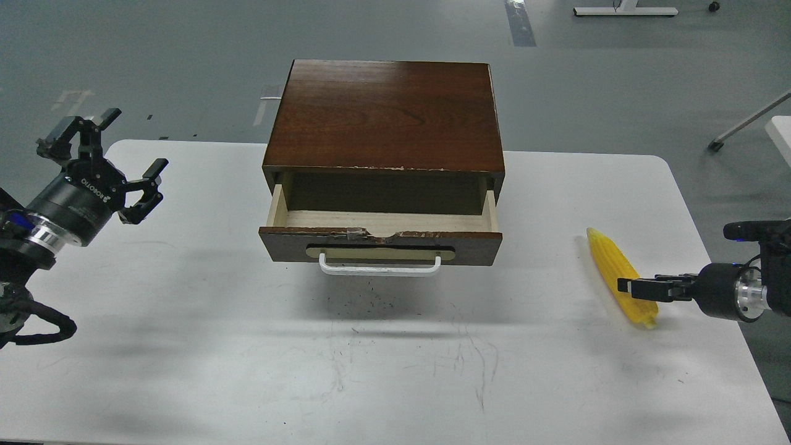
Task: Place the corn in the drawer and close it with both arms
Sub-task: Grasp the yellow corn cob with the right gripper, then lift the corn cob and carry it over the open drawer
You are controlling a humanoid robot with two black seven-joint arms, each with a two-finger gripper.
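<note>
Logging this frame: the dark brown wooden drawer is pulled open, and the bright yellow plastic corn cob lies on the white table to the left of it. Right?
Not quite. The head view shows the bright yellow plastic corn cob on the white table to the right of the open dark brown wooden drawer, by the right gripper.

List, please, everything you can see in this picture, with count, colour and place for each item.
table: one, white, scuffed, fills the foreground.
cabinet: one, dark brown wood, at the table's far middle.
drawer: one, dark brown front with white handle, pale wood inside, pulled open, nothing visible inside.
corn: one, bright yellow, lying on the table at the right.
floor: grey, behind the table.
left gripper: one, black, raised over the table's left edge, fingers spread.
right gripper: one, black, seen edge-on at the corn's near end; whether it grips is unclear.
</note>
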